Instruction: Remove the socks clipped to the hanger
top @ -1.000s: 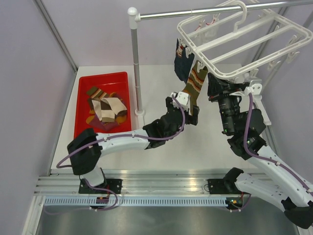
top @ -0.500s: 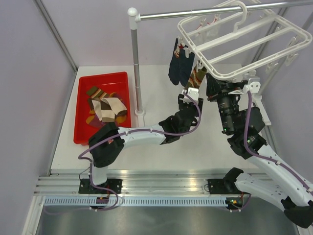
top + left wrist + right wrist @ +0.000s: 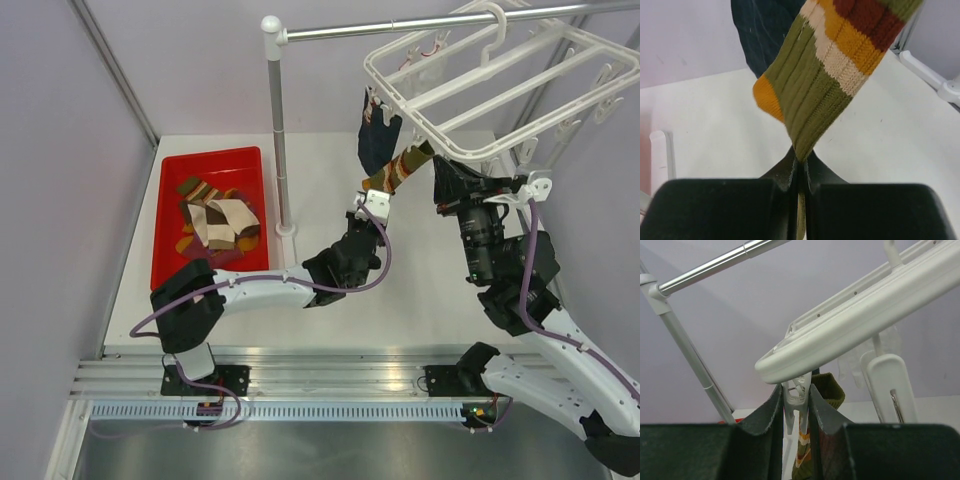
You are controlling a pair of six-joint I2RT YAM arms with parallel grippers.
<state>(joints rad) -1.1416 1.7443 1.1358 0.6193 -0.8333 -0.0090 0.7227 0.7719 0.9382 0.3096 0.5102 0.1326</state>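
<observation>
The white hanger (image 3: 500,85) hangs from the metal pole at the upper right. An olive sock with orange, cream and dark red stripes (image 3: 402,166) slants below its near left corner, with a dark navy sock (image 3: 378,140) hanging behind it. My left gripper (image 3: 371,203) is shut on the olive sock's (image 3: 825,85) lower edge beside its orange toe; its jaws (image 3: 800,157) pinch the fabric. My right gripper (image 3: 796,390) is shut on a white clip (image 3: 799,397) with empty jaws, in front of the olive sock, just under the hanger's frame (image 3: 865,315).
A red tray (image 3: 158,235) at the left of the table holds several loose striped socks (image 3: 215,222). The pole stand's upright (image 3: 278,130) rises between tray and hanger. More empty clips (image 3: 887,385) dangle from the frame.
My left gripper rose to the olive sock and shut on it, and the sock now slants. The right gripper stayed on the clip.
</observation>
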